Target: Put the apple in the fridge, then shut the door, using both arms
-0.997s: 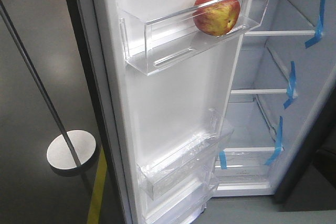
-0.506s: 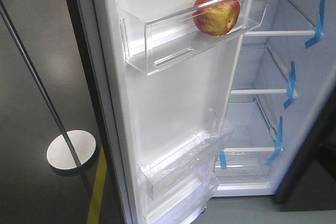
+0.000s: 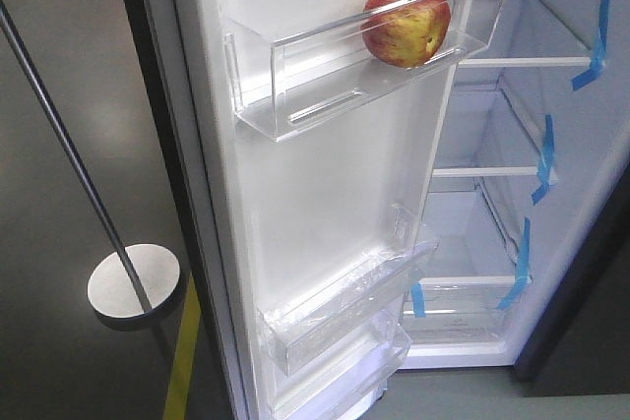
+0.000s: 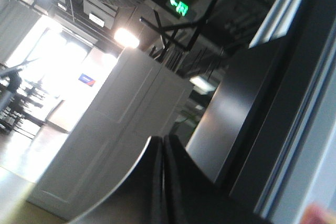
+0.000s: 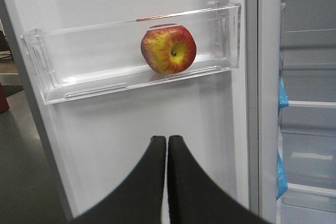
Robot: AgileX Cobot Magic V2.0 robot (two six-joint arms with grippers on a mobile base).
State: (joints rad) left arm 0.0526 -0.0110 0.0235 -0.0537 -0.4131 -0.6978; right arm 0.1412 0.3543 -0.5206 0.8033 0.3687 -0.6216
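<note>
The right gripper is seen at the lower centre of its wrist view, with the fingertips pressed together on nothing, below the apple. The apple is lying in the upper clear bin of the open door, near the bin's right end. The left gripper is likewise pressed together. The blurred dark panel at its right is perhaps the door's outer side.

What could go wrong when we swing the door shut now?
The apple lies loose in the upper door bin; a hard swing could roll it along. The right gripper, shut, faces the inner side of the door, so it may get caught as that closes.
</note>
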